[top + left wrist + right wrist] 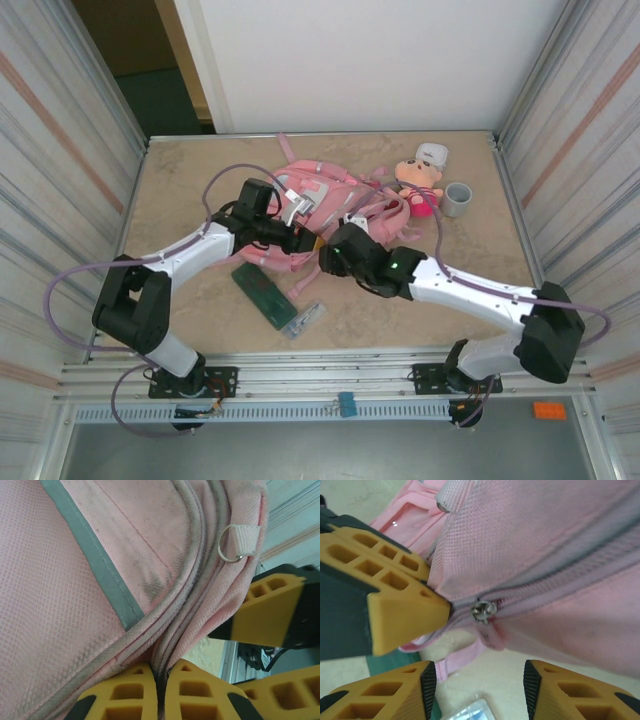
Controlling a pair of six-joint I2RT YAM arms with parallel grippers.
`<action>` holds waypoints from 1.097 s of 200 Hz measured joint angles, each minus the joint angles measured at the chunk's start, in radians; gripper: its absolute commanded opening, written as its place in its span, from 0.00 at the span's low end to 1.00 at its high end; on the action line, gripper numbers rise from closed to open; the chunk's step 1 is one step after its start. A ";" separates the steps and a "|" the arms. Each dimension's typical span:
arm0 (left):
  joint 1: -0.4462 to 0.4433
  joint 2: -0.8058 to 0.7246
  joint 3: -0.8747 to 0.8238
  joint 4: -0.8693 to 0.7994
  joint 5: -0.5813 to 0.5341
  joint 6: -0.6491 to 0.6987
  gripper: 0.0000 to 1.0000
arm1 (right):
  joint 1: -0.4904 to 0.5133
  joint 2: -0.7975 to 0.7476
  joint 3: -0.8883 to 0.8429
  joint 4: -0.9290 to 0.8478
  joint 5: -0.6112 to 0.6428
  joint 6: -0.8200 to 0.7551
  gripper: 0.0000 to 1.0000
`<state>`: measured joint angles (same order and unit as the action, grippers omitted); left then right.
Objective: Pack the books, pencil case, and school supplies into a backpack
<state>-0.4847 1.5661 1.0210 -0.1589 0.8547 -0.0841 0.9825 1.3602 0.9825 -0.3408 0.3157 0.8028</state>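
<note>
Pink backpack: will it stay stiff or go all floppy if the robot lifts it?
Probably floppy: the backpack is thin woven fabric that creases where the left gripper pinches it. Likely light, since it lies slumped and crumpled on the table.

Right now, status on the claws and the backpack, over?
Left claw shut on backpack fabric. Right claw open, short of the zipper pull. Pencil case, pen lie outside, unpacked.

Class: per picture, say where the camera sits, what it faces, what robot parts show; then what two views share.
Top external: above and behind, looking down on table, backpack, both arms.
Left wrist: close on backpack fabric; left gripper pinches it.
Right wrist: faces zipper pull; right gripper open.
Shared: each wrist view catches the other gripper.
</note>
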 measured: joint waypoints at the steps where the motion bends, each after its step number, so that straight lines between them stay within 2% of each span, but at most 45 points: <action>1: 0.000 0.000 0.000 0.000 0.001 0.000 0.00 | 0.000 0.002 0.002 0.000 0.002 0.000 0.47; 30: 0.005 0.002 0.000 0.012 0.013 -0.011 0.00 | 0.002 0.081 0.059 -0.015 0.063 -0.001 0.37; 62: 0.008 0.002 0.002 0.013 0.020 -0.008 0.00 | 0.006 0.120 0.104 -0.067 0.142 -0.010 0.19; 86: 0.007 0.002 0.008 -0.003 0.012 0.013 0.00 | 0.008 0.117 0.106 -0.086 0.159 -0.020 0.08; 118: 0.006 0.002 0.021 -0.043 -0.005 0.060 0.00 | -0.003 0.075 0.100 -0.127 0.144 -0.026 0.00; 175: 0.008 0.000 0.023 -0.124 -0.026 0.122 0.00 | -0.150 -0.035 0.072 -0.221 0.076 -0.056 0.00; 190: 0.009 -0.001 0.023 -0.127 -0.026 0.125 0.00 | -0.168 -0.065 0.063 -0.228 0.033 -0.076 0.14; 202: 0.011 -0.001 0.023 -0.127 -0.024 0.119 0.00 | -0.173 -0.093 0.047 -0.218 -0.002 -0.085 0.30; 219: 0.014 -0.001 0.023 -0.116 -0.012 0.091 0.00 | -0.145 -0.118 0.032 -0.201 -0.036 -0.098 0.44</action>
<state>-0.4702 1.5650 1.0439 -0.2752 0.8425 0.0071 0.8375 1.2419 1.0145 -0.5419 0.2798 0.7044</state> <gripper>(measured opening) 0.072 0.361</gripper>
